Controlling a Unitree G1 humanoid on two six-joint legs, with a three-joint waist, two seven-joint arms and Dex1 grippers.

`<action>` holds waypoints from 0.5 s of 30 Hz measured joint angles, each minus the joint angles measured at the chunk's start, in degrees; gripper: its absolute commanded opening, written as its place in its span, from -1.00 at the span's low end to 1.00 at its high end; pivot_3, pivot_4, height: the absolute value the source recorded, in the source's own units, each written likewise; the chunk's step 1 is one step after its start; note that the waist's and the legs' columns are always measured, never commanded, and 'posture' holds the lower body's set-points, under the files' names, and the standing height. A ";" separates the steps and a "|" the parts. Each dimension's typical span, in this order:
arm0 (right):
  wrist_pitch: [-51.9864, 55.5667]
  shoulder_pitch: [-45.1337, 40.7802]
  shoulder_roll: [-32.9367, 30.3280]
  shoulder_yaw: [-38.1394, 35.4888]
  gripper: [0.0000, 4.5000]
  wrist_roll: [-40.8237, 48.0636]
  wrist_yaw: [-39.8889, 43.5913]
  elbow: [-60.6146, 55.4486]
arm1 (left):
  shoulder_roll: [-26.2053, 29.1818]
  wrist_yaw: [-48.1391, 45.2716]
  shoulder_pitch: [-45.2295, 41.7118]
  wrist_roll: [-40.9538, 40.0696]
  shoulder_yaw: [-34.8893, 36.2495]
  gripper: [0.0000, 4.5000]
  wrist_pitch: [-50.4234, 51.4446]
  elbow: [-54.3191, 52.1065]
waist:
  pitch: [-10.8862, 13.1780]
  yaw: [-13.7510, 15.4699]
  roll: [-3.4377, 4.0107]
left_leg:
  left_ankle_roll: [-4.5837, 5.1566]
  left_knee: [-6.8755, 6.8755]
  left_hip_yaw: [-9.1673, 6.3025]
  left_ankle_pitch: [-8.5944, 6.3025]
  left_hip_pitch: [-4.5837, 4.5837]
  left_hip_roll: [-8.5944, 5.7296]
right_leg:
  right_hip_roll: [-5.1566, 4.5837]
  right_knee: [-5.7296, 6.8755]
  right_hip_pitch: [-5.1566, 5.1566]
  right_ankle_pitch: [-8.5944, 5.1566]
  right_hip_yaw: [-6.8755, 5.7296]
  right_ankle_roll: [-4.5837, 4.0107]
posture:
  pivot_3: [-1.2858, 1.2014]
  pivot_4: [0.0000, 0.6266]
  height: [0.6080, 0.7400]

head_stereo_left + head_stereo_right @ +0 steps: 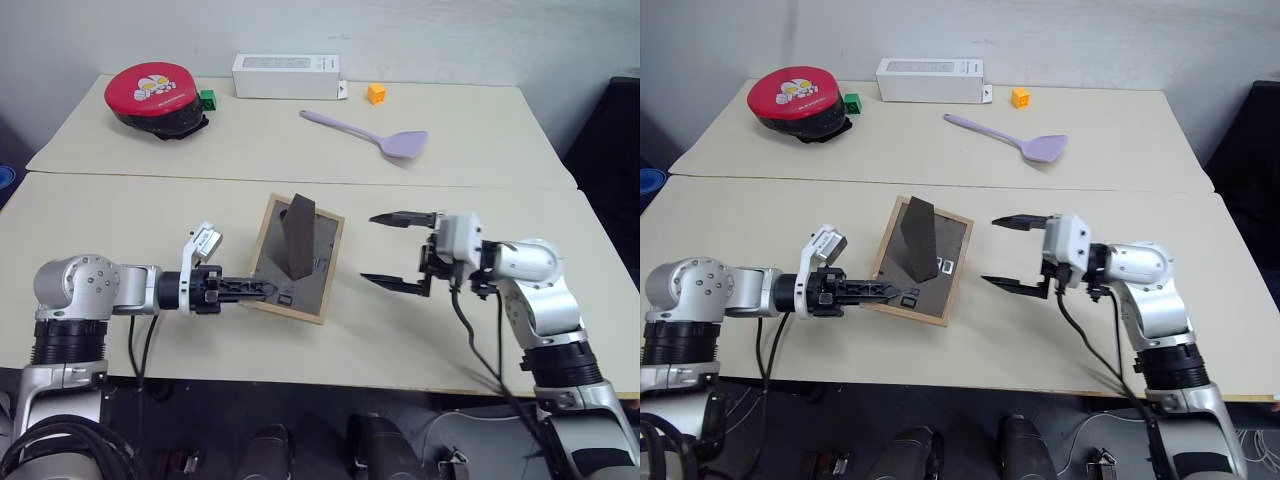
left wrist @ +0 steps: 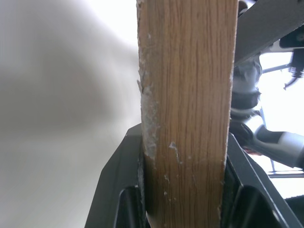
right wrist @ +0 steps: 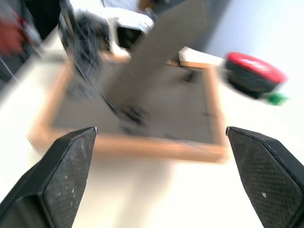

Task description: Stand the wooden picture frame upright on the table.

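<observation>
Two grippers flank the wooden picture frame (image 1: 297, 262), which sits tilted, back panel up w/ stand folded out, near the front edge of the table (image 1: 120, 205). Left gripper (image 1: 258, 289) pinches the frame's near-left edge. Right gripper (image 1: 398, 250) is spread wide, just beside the frame, not touching.

Both arms are rounded silver-grey metal segments joined by ribbed black collars. Black cables trail from the wrists. Each black two-fingered end effector (image 1: 405, 250) sits ahead of a white block.
</observation>
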 measured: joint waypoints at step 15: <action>-47.68 -7.75 7.79 2.12 0.98 -52.97 -45.38 20.61 | 4.15 27.00 -3.80 -44.71 -15.94 -0.43 -0.24 18.01 | 0.00 -1.31 0.00 | -0.22 0.09 0.02 0.13 0.01 -0.04 | 0.10 0.30 -0.24 -0.01 0.17 -0.01 | 0.03 -0.52 1.00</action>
